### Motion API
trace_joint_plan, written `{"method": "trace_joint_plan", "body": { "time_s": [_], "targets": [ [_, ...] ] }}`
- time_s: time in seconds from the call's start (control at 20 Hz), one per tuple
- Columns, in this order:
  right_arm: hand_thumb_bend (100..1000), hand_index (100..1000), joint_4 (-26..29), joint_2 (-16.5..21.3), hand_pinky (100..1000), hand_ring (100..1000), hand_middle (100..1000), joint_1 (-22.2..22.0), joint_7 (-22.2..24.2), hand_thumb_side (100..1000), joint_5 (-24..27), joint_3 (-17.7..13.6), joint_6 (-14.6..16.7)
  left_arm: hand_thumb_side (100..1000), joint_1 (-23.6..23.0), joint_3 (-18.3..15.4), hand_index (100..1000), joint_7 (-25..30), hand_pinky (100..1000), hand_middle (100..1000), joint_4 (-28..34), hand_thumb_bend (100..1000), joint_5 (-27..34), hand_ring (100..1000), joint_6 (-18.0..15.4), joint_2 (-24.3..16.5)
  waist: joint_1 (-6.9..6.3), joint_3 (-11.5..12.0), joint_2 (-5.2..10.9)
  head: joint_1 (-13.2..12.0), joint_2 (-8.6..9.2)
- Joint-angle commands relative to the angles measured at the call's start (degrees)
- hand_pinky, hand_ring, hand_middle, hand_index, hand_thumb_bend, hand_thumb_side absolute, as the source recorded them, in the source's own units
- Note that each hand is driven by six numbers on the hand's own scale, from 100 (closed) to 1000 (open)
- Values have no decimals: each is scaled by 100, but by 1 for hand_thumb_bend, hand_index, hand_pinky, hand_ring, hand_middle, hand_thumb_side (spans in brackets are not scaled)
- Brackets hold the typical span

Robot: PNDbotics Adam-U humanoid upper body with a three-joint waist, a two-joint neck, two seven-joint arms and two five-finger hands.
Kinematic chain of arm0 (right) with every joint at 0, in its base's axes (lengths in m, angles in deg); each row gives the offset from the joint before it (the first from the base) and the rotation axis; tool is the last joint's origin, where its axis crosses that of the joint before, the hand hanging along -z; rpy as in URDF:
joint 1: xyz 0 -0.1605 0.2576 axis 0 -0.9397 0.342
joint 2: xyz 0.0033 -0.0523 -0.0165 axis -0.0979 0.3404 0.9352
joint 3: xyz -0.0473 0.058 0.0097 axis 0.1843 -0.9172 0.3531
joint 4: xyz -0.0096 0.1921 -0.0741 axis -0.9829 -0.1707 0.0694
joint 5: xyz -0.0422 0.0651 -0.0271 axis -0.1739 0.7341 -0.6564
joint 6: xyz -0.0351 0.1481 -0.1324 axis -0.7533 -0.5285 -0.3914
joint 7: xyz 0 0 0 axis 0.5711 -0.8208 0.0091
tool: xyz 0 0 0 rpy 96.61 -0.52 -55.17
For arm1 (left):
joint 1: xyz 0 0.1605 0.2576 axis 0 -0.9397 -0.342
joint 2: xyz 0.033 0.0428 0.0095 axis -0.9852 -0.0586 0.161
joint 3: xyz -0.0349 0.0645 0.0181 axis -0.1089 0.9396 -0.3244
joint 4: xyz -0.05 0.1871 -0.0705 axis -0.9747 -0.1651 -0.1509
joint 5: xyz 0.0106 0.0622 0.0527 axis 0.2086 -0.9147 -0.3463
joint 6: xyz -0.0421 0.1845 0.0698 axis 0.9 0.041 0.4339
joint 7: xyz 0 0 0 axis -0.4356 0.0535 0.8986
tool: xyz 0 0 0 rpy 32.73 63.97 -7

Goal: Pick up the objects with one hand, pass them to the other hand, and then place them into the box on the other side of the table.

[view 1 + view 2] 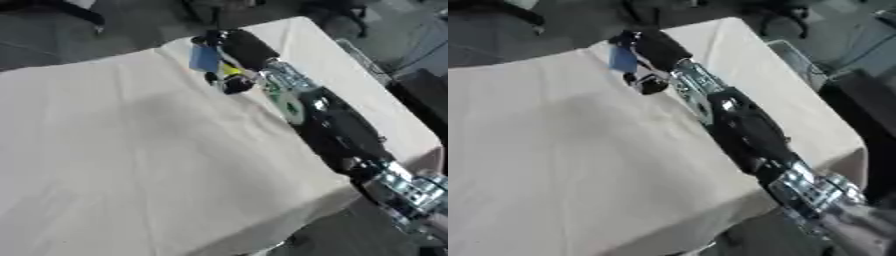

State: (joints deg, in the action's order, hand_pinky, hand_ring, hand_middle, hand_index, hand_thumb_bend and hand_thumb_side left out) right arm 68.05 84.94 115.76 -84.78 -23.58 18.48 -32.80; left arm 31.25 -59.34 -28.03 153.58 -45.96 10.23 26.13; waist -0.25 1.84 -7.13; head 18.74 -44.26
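My right arm (328, 122) reaches in from the lower right, across the cloth-covered table (131, 150), to its far side. At the arm's end, the black right hand (238, 49) is curled round a flat blue object (205, 59). Something yellow (229, 70) shows just right of the blue piece, between the fingers. The hand and the object hang just above the cloth near the table's far edge. My left hand shows in neither view. I see no box on the table itself.
The table lies askew, with its right edge (411, 120) and near right corner (350, 192) dropping to a dark floor. A clear, frame-like thing (796, 59) stands off the right edge. Chair legs (83, 15) stand beyond the far edge.
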Motion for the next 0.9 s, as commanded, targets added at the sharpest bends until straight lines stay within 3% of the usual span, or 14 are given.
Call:
{"method": "trace_joint_plan", "body": {
  "time_s": [0.05,0.15,0.2,0.25,0.4,0.7,0.9],
  "targets": [
    [100,892,941,-104,626,652,383,-112,-226,100,363,236,73,116,38,-90,948,-24,689,821,67,398,36,1000,140,-152,-14,-12,51,-467,14],
    [100,896,1091,-246,576,662,376,-208,-140,100,1010,421,64,120,54,-70,947,-15,688,822,67,395,56,1000,170,-136,-17,-19,50,-637,14],
    [100,898,1082,-318,562,666,375,-235,-67,223,1455,522,18,120,68,-57,946,-12,688,822,67,394,69,1000,170,-126,-18,-19,50,-707,14],
    [100,901,1046,-371,538,670,371,-235,33,461,1945,641,-29,123,86,-43,944,-8,688,822,67,391,84,1000,164,-114,-17,-14,49,-768,14],
    [100,909,909,-446,510,680,371,-131,545,470,3541,1012,-180,128,152,19,944,19,687,822,67,389,140,1000,123,-82,-11,5,47,-884,14],
    [100,923,700,-625,494,697,385,320,2017,470,6651,1636,-755,149,341,223,948,110,687,821,67,397,223,1000,-54,-24,-21,84,28,-955,14],
    [100,924,565,-765,500,704,392,586,2831,528,8025,1898,-1209,162,472,411,952,195,687,819,67,401,282,1000,-210,-13,-38,153,18,-840,14]
  ]
}}
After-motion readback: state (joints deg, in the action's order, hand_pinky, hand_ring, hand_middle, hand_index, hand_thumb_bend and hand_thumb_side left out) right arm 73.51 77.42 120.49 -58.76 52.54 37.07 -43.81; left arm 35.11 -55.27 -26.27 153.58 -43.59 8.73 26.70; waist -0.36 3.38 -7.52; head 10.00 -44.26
